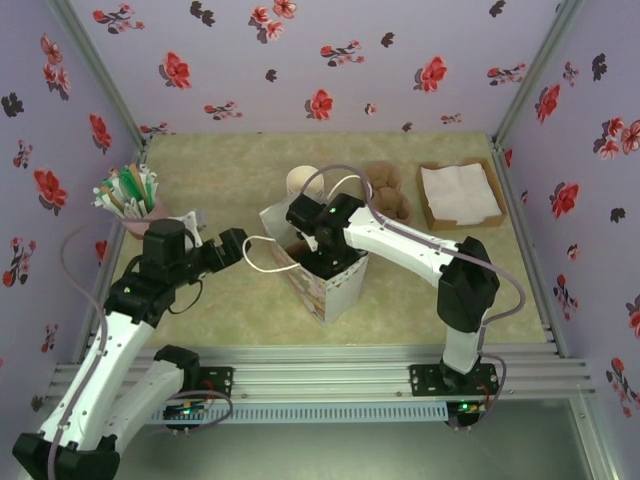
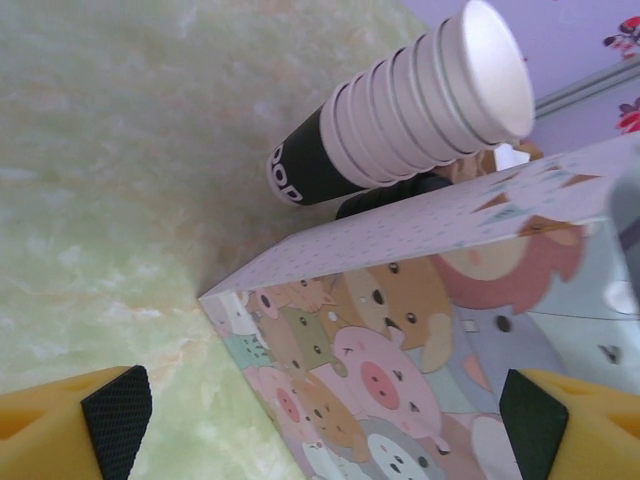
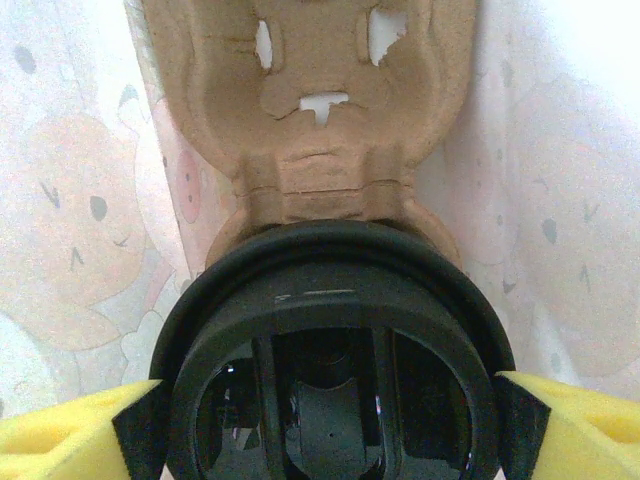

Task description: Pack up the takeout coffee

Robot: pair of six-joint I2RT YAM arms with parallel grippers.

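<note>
The takeout coffee [image 3: 330, 300] shows its round black lid from above, seated in a brown pulp cup carrier [image 3: 310, 110] inside the cartoon-animal paper bag [image 1: 335, 285]. My right gripper [image 3: 325, 420] reaches down into the bag's mouth [image 1: 318, 250]. Its fingertips [image 3: 140, 425] stand right at either side of the lid's rim, and whether they still press on it is unclear. My left gripper [image 2: 325, 415] is open wide at the bag's left side [image 1: 240, 245], facing the bag's printed wall [image 2: 400, 330] with nothing held.
A stack of cream-rimmed cups [image 2: 420, 110] stands upright behind the bag, with black lids [image 2: 390, 195] under it. At the back right are spare pulp carriers [image 1: 388, 192] and a napkin box [image 1: 460, 195]. A cup of stirrers and sachets [image 1: 128, 195] stands at the back left.
</note>
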